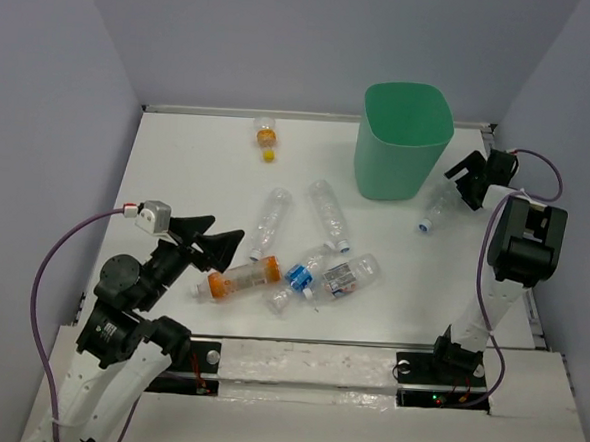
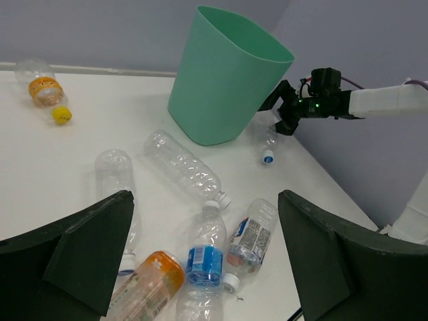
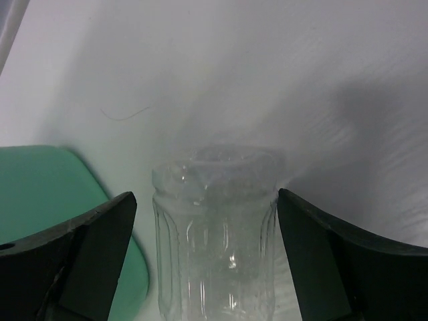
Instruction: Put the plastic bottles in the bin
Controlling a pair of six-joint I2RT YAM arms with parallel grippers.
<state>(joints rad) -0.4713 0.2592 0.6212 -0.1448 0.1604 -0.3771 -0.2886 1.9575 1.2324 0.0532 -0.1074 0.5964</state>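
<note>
The mint-green bin stands at the back right, also in the left wrist view. My right gripper is open, its fingers either side of the base of a clear bottle lying just right of the bin; the right wrist view shows that bottle between the fingers with a gap on the left. My left gripper is open and empty above the near-left cluster: an orange-label bottle, a blue-label bottle and a white-label bottle. Two clear bottles lie mid-table.
An orange-label bottle with a yellow cap lies by the back wall, left of the bin. The right table edge runs close beside my right arm. In the left wrist view my right gripper shows beside the bin.
</note>
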